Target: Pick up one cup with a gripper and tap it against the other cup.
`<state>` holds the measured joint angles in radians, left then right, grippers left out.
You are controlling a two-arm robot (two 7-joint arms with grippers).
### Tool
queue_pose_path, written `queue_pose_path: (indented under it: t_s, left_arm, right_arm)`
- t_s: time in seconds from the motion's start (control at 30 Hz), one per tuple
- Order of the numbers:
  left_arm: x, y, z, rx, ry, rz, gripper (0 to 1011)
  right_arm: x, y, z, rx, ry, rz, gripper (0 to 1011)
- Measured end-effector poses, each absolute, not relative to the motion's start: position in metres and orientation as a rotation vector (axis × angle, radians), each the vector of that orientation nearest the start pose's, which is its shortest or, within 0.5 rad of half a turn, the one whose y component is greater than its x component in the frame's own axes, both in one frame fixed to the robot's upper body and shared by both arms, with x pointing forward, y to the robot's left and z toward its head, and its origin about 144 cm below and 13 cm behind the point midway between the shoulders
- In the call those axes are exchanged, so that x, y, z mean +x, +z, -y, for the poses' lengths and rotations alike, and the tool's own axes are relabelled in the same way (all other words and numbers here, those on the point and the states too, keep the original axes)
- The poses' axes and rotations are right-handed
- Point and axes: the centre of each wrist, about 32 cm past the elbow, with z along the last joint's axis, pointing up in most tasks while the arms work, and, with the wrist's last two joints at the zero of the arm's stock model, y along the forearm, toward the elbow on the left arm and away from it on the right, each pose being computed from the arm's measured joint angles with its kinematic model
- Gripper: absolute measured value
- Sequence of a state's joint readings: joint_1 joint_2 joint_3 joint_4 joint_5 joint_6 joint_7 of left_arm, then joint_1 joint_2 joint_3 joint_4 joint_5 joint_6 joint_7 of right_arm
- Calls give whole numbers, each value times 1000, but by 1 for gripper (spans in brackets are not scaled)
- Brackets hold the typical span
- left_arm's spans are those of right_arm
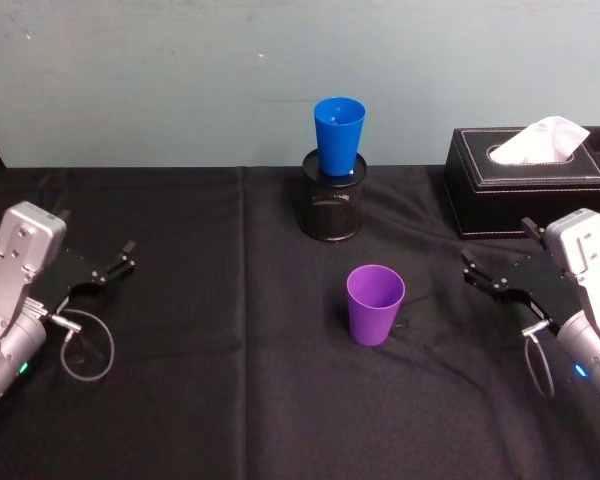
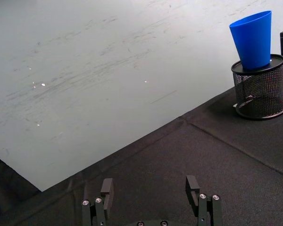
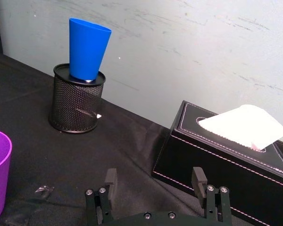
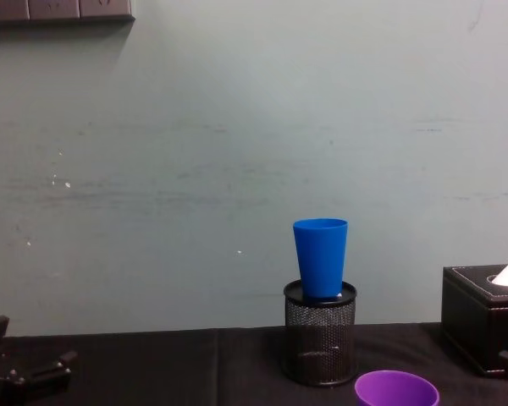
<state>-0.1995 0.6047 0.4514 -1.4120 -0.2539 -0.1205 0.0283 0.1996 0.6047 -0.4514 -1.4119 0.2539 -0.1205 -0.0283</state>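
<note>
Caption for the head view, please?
Purple cup stands before blue cup standing on mesh holder; left gripper and right gripper rest open.

Purple cup (image 1: 374, 303) upright, open end up, blue cup (image 1: 339, 135) standing upright on mesh holder (image 1: 330, 205) behind it

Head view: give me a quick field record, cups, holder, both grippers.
purple cup: upright on the black cloth, in front of the mesh holder, untouched
blue cup: upright, base set on the mesh holder
tissue box: back right
left gripper: open, empty, far left
right gripper: open, empty, right of the purple cup, apart
progress: no cup lifted
</note>
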Motion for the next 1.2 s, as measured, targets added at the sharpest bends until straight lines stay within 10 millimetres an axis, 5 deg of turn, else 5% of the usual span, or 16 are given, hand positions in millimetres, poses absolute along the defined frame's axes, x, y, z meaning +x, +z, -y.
queue_pose_path:
  t_s: [1.2]
  left_arm:
    - [489,1140,-310,305,1248,285,1000]
  right_arm:
    - [489,1140,310,-304,-1248,285,1003]
